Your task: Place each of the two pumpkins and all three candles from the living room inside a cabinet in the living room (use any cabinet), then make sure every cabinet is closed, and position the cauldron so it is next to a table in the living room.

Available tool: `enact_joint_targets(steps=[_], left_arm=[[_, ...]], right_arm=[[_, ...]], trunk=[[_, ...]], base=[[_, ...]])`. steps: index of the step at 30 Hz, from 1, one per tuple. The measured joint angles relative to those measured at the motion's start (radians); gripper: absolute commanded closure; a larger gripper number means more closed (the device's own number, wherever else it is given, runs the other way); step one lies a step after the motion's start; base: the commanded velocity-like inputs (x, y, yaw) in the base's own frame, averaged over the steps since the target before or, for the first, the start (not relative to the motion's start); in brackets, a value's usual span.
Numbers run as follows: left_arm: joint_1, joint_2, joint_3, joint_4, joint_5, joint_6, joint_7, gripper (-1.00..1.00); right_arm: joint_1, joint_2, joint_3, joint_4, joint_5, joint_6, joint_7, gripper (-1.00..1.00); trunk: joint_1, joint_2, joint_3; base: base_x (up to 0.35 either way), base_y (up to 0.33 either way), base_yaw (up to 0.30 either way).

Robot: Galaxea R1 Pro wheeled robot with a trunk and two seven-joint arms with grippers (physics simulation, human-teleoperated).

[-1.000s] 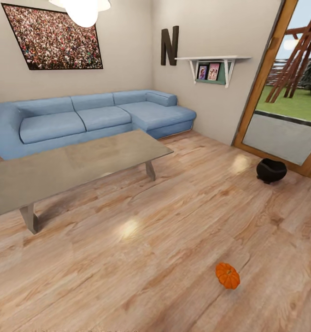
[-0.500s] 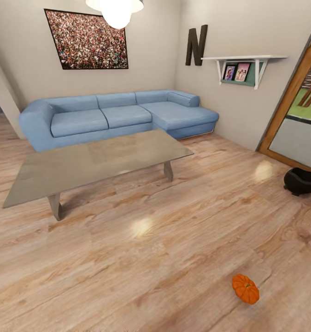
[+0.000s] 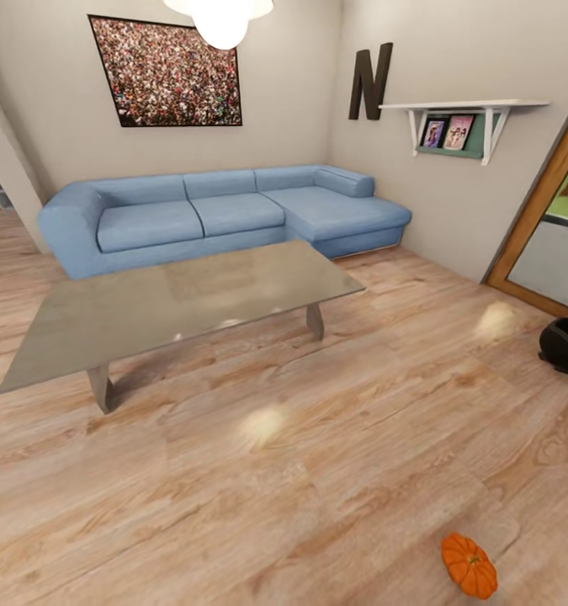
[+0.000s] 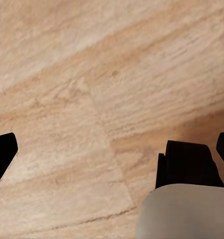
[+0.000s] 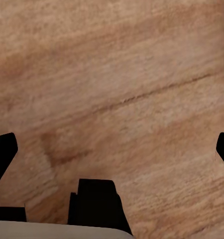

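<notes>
You can read one big dark letter "N" (image 3: 370,81) on the wall. One orange pumpkin (image 3: 469,566) lies on the wood floor (image 3: 317,471), tipped over; its stem is hard to make out. The black cauldron (image 3: 565,345) is cut off by the picture's edge, well apart from the grey table (image 3: 166,307). Your left gripper (image 4: 114,149) and right gripper (image 5: 114,149) both have fingers spread apart over bare floor.
</notes>
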State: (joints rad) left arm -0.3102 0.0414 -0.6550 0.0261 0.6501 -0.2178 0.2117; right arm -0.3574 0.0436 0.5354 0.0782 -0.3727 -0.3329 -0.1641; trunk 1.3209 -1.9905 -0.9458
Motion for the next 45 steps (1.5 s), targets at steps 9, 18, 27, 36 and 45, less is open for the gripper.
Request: enact_joint_targets(steps=[9,18,27,36,45], left_arm=[[-0.001,0.0,0.0,0.0,0.0,0.0,0.0,-1.0],[-0.001,0.001,0.0,0.0,0.0,0.0,0.0,-1.0],[0.0,0.002,0.0,0.0,0.0,0.0,0.0,-1.0],[-0.001,0.002,0.0,0.0,0.0,0.0,0.0,-1.0],[0.0,0.002,0.0,0.0,0.0,0.0,0.0,-1.0]], right_arm=[[0.0,0.001,0.0,0.0,0.0,0.0,0.0,-1.0],[0.0,-0.001,0.0,0.0,-0.001,0.002,0.001,-1.0],[0.0,0.001,0.0,0.0,-0.001,0.001,0.0,-1.0],[0.0,0.002,0.0,0.0,-0.003,0.002,0.001,-1.0],[0.0,0.001,0.0,0.0,-0.003,0.002,0.002,-1.0]], trunk=[[0.0,0.0,0.0],[0.0,0.0,0.0],[0.0,0.0,0.0],[0.0,0.0,0.0],[0.0,0.0,0.0]], base=[[0.325,0.0,0.0],[0.325,0.0,0.0],[0.325,0.0,0.0],[0.325,0.0,-0.102],[0.325,0.0,-0.258]])
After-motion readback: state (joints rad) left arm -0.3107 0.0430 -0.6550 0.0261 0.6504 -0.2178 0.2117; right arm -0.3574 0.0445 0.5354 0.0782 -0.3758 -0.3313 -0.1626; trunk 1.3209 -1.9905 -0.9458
